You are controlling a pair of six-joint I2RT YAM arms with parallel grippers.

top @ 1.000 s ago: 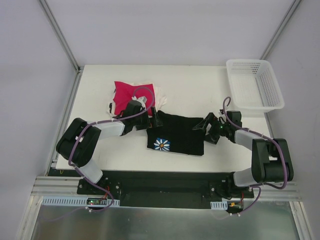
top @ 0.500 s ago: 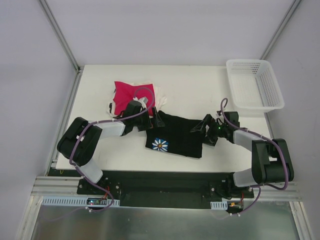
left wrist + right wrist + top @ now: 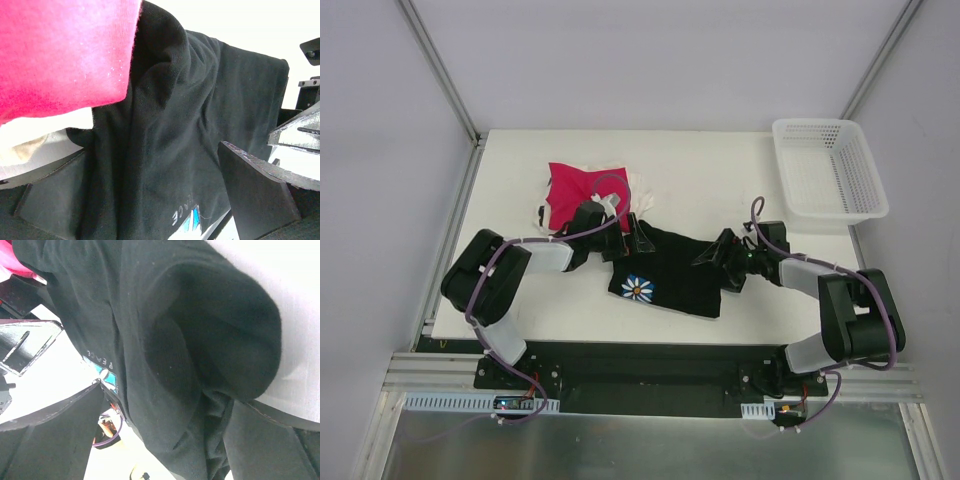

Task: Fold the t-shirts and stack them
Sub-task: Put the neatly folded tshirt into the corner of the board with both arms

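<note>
A black t-shirt (image 3: 672, 272) with a blue daisy print (image 3: 638, 288) lies folded in the middle of the table. Behind its left end sits a magenta-pink t-shirt (image 3: 574, 192) on top of white ones (image 3: 640, 190). My left gripper (image 3: 633, 238) is at the black shirt's left end, open, and black cloth (image 3: 165, 125) lies between its wide-spread fingers (image 3: 255, 195). The pink shirt (image 3: 60, 50) hangs over it there. My right gripper (image 3: 720, 262) is open at the shirt's right end, with a bulge of black cloth (image 3: 200, 340) between its fingers (image 3: 50, 440).
A white mesh basket (image 3: 828, 180) stands at the back right corner of the white table (image 3: 720, 170). Grey walls and metal rails enclose the table on the left, right and back. A cream cloth edge (image 3: 27, 147) shows under the pink shirt.
My right gripper has slid left along the table into the black shirt's right end. The shirt has bunched narrower and shifted slightly left. The left gripper has edged right.
</note>
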